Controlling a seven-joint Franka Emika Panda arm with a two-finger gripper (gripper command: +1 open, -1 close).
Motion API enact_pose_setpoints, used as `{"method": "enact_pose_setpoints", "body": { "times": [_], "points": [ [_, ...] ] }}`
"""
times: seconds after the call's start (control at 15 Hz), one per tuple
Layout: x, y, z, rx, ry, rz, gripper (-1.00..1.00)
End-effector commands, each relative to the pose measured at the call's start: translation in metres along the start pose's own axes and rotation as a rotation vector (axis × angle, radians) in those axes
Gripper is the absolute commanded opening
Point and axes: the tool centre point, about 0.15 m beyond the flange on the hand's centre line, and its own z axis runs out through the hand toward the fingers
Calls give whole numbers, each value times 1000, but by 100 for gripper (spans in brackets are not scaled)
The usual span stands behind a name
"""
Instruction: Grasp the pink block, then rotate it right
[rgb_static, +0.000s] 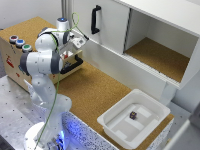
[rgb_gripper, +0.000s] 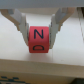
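In the wrist view, a pink block (rgb_gripper: 39, 40) with black letters on its faces sits between my gripper's (rgb_gripper: 39, 36) two light-coloured fingers (rgb_gripper: 20, 22), which press against both of its sides. The block rests on or just above a pale surface. The exterior view shows the gripper (rgb_static: 77, 43) at the end of the white arm, close to the front of the white cabinet (rgb_static: 107, 25). From that view the block is mostly hidden behind the hand.
The cabinet has a black handle (rgb_static: 95, 19) and an open compartment (rgb_static: 160, 55) with a cork floor. A wooden box (rgb_static: 17, 55) with coloured buttons stands at the exterior view's left. A white tray (rgb_static: 112, 122) holding a small dark object (rgb_static: 133, 115) stands at the lower right.
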Motion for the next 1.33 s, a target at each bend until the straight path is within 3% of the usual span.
{"method": "enact_pose_setpoints", "body": {
  "times": [0.0,0.4,0.73,0.93,1.07,1.27],
  "points": [
    [30,11,8,108,-185,198,-100],
    [38,25,-10,141,-240,847,-100],
    [32,31,3,203,-306,1252,-100],
    [42,24,6,182,-342,1459,-100],
    [41,16,5,171,-316,1597,-100],
    [31,12,0,150,-224,1773,-100]
  ]
}}
